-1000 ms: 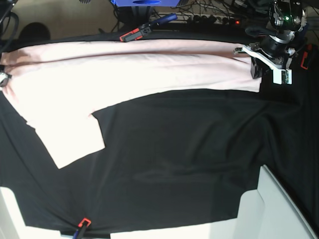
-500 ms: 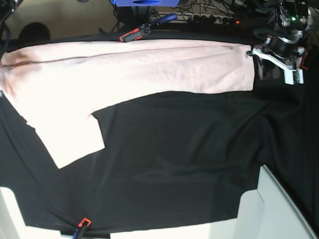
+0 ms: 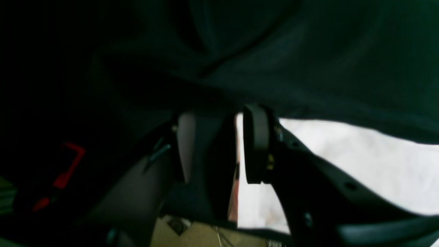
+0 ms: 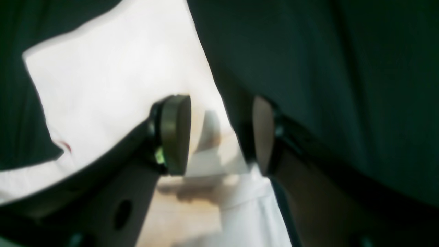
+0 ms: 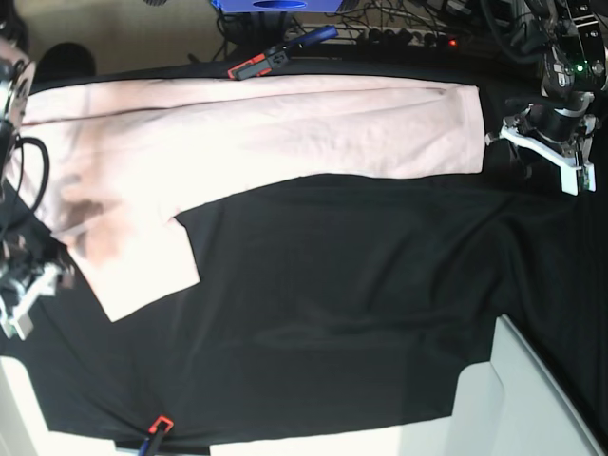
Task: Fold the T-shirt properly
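Base view: T-shirt (image 5: 256, 128) lies flat on the black cloth (image 5: 342, 304) covering the tabletop, stretched as a long pale pink band across the far edge, roughly 10 o'clock to 1 o'clock. One sleeve (image 5: 133, 271) hangs toward 8 o'clock. Plain side up; no lettering visible. Right-hand end of the band is a straight vertical edge.

Left gripper (image 5: 549, 163) sits at 2 o'clock, just beside that straight edge, over bare black cloth and apart from the shirt. Left wrist view: left gripper (image 3: 219, 147) has jaws parted with a clear gap, nothing between the pads; pink fabric shows bright past the near pad, black cloth above.

Right gripper (image 5: 21, 302) at 9 o'clock, at the frame edge, just off the sleeve's lower side; only white bracketry seen from base, jaws not readable there. Right wrist view: right gripper (image 4: 221, 135) has jaws standing apart, gap wide; the shirt's edge runs beneath the gap but neither pad clamps it. Shadow of one pad falls on the fabric. Picture is blurred.

Red-and-black clamp (image 5: 258, 65) with blue handle at 12 o'clock pins the cloth's far edge; second red clamp (image 5: 158, 426) at 7 o'clock on the near edge. White panel (image 5: 532, 399) at 5 o'clock. Cables and a power strip (image 5: 408, 38) behind the tabletop.
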You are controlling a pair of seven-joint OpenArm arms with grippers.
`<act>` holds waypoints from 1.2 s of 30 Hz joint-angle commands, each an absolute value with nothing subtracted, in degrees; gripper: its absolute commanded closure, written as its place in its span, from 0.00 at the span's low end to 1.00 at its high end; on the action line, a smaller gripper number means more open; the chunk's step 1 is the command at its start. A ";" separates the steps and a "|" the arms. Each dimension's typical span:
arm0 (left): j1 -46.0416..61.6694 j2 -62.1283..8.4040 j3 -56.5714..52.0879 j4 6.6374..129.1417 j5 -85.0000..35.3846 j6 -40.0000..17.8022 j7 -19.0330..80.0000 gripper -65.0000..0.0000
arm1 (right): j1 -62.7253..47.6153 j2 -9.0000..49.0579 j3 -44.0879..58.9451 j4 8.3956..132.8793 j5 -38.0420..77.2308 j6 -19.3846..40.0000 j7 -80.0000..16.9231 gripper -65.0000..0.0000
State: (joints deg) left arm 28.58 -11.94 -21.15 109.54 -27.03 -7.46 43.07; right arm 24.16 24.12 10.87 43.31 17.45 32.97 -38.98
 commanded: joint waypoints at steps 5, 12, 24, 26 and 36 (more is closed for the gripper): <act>28.18 -12.62 -21.58 110.37 -27.21 -7.25 41.80 0.63 | 34.15 25.89 2.42 32.75 17.80 33.10 -32.22 0.24; 28.53 -12.62 -21.58 110.37 -27.21 -7.25 41.80 0.63 | 41.89 23.69 -1.63 17.63 17.89 33.10 -23.69 0.17; 29.49 -12.62 -21.67 110.55 -27.30 -7.25 41.63 0.63 | 37.32 23.78 -1.71 8.40 17.89 25.54 -14.20 0.17; 29.49 -12.62 -21.67 110.55 -27.38 -7.25 41.63 0.63 | 36.97 24.57 -1.71 8.40 17.89 25.54 -14.20 0.17; 29.49 -12.53 -21.58 110.55 -27.47 -7.25 41.71 0.63 | 35.65 21.67 -1.71 8.40 17.89 25.63 -16.13 0.27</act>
